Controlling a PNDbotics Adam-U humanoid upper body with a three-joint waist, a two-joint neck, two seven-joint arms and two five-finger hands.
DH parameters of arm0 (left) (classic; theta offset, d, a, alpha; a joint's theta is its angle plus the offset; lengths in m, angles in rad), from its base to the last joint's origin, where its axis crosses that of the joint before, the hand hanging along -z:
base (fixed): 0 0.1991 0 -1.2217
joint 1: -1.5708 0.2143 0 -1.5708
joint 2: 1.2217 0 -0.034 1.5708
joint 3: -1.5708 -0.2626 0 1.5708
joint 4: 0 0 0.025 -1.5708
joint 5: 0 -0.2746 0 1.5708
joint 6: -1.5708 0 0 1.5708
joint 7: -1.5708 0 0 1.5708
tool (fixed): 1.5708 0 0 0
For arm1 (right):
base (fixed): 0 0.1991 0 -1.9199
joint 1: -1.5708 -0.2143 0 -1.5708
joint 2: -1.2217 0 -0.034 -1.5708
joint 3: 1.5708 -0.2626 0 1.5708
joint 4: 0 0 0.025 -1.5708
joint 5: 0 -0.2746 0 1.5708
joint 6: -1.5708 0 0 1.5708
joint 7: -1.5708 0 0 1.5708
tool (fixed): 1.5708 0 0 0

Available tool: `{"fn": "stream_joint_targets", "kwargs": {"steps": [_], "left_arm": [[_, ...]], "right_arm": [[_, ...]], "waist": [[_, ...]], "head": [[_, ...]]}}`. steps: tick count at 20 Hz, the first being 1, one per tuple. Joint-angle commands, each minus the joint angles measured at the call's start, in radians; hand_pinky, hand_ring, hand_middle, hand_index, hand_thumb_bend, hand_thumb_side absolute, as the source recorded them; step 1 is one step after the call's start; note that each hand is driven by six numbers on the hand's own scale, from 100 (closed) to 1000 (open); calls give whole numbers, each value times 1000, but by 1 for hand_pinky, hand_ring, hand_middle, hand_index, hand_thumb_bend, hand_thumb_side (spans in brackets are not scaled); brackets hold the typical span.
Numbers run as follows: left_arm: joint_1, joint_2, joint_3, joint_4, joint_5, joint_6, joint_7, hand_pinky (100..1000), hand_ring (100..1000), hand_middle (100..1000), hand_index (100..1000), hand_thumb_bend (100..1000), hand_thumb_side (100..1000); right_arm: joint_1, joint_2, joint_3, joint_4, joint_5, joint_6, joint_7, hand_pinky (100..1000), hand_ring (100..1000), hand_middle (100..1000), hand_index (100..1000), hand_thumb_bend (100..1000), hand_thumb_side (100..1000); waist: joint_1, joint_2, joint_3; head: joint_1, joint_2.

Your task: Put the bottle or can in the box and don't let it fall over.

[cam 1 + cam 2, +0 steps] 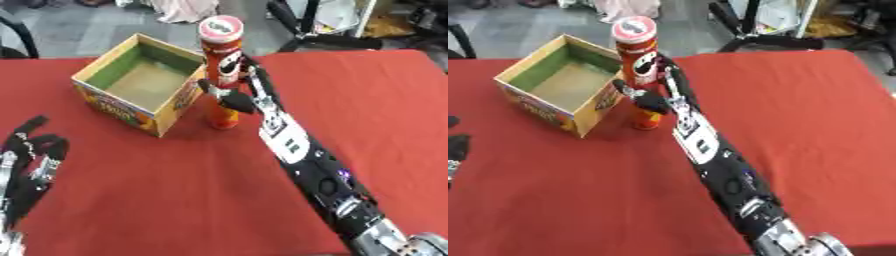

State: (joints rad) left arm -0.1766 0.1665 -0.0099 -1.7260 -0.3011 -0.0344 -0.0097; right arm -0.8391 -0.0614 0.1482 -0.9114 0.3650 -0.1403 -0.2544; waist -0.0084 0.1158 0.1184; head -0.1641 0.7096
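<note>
A tall red chip can [222, 65] with a pale lid stands upright on the red table, just right of the open cardboard box [105, 64]. My right hand [243, 92] reaches in from the lower right and its fingers and thumb curl round the can's middle. The can's base [222, 121] seems to touch the cloth beside the box's right wall. The box interior shows nothing inside. My left hand [31, 160] hovers at the lower left edge, fingers up and relaxed, far from the can.
The red table [376, 100] stretches wide to the right and toward the front. Beyond its far edge are a grey floor, black chair legs [302, 30] and a person's light clothing [184, 9].
</note>
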Motion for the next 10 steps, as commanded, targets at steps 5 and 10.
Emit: {"fn": "stream_joint_targets", "kwargs": {"steps": [5,10], "left_arm": [[-17,4,-3,-20,5,-2,-6,793,788,875,923,594,794],[-21,4,-6,-21,6,-2,-8,793,788,875,923,591,796]], "right_arm": [[-40,1,-8,-12,-87,7,-47,618,549,542,650,100,100],[-73,-13,7,-77,-132,24,-105,554,449,424,522,100,100]], "waist": [[0,-3,17],[-4,1,31]], "head": [[-13,-13],[-22,-17]]}}
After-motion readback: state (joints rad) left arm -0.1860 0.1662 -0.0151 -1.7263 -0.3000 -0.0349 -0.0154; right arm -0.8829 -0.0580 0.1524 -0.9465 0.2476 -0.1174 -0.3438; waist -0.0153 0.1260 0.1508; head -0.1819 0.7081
